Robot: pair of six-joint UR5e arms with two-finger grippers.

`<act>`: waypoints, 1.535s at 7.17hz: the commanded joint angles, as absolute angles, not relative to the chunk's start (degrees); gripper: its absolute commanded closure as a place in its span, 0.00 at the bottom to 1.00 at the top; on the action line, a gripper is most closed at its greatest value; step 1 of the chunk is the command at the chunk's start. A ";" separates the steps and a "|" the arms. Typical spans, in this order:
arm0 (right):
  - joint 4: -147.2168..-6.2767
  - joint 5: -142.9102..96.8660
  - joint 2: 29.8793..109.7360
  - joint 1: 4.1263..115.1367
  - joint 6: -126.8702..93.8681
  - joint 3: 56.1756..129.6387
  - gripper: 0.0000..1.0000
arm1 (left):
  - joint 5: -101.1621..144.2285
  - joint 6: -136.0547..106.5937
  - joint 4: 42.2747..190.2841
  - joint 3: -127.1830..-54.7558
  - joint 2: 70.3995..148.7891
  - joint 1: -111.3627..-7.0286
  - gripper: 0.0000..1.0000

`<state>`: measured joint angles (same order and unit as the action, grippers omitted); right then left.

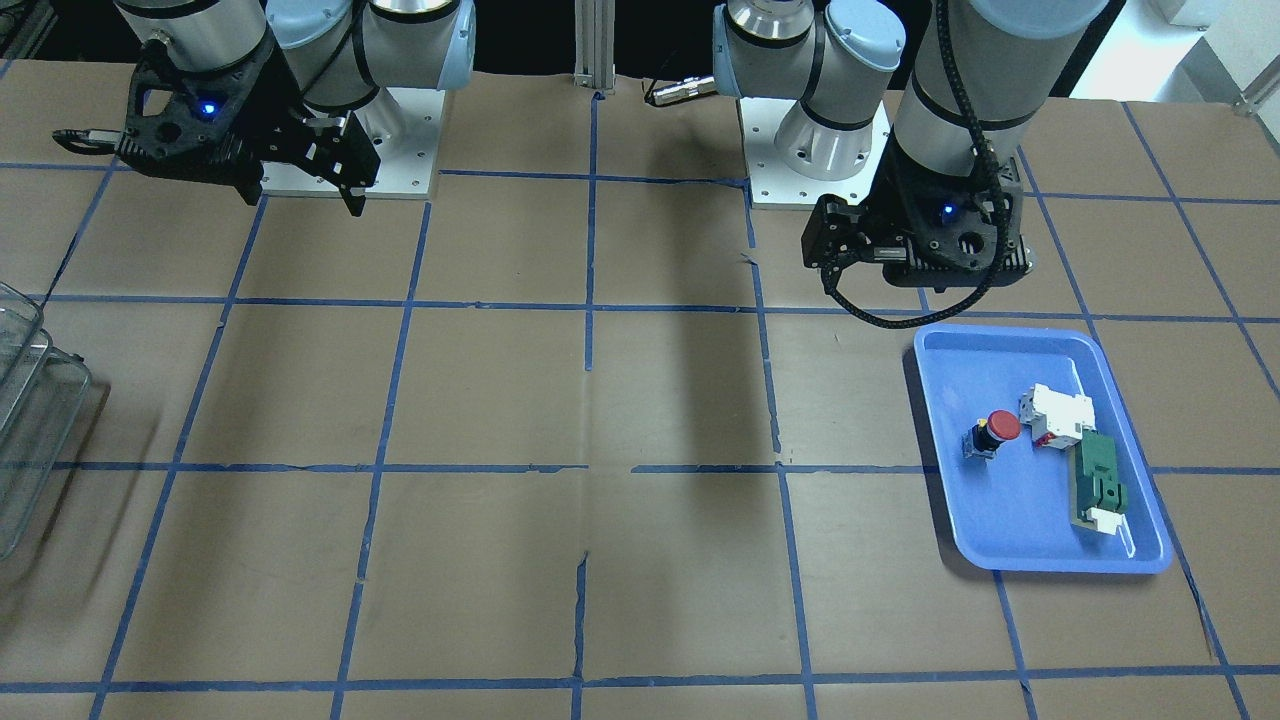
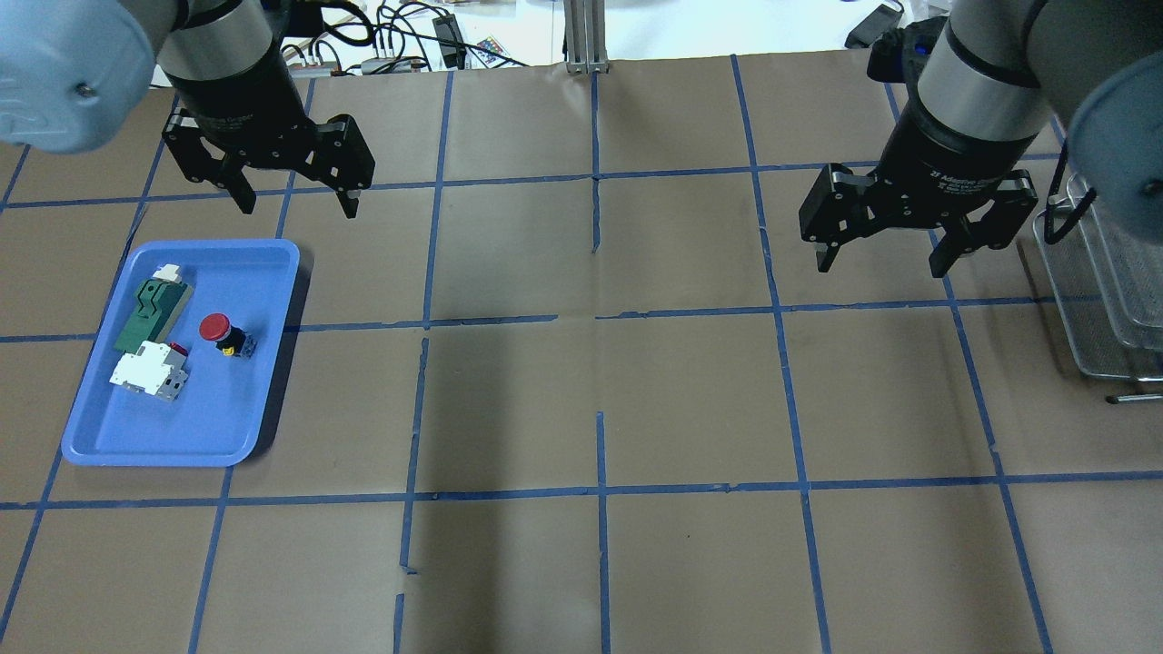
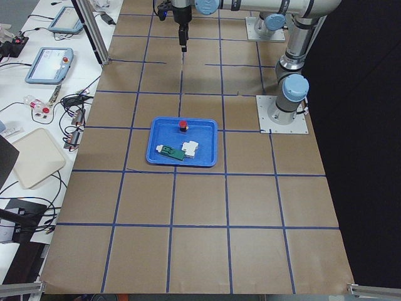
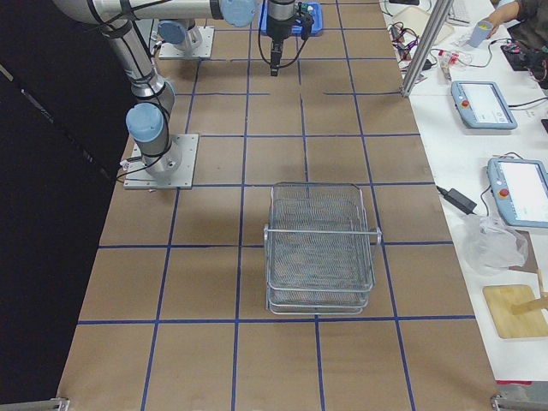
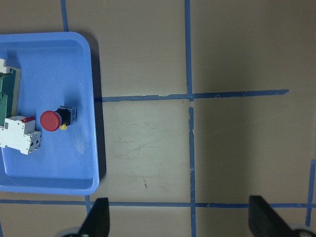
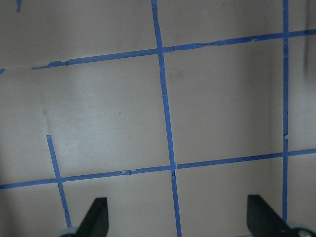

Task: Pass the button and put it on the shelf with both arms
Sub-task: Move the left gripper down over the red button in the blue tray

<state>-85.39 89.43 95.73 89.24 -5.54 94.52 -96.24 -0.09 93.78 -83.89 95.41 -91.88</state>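
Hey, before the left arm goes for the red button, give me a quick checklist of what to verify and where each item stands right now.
1. Left hand open and empty: ok.
2. Right hand open and empty, ready for the pass: ok.
3. Button uncovered in the blue tray: ok.
4. Left hand above the button: not ok; it hangs off to the tray's side.
5. Grasping room beside the white block: apart but close, cannot tell.
6. Shelf top tier free: ok, it looks empty.
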 commanded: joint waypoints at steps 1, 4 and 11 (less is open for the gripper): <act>-85.08 89.38 95.97 89.03 -5.28 94.48 0.00 | -96.24 0.09 93.78 -84.02 95.36 -91.85 0.00; -85.61 89.56 96.06 89.03 -5.27 94.48 0.00 | -96.41 0.96 94.04 -85.51 95.10 -88.61 0.00; -85.26 88.95 96.07 89.12 -1.84 94.57 0.00 | -95.89 22.14 81.17 -95.68 97.55 -68.04 0.00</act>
<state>-85.59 89.31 96.07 89.07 -1.51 94.49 -95.99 20.14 84.84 -92.83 96.22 -70.83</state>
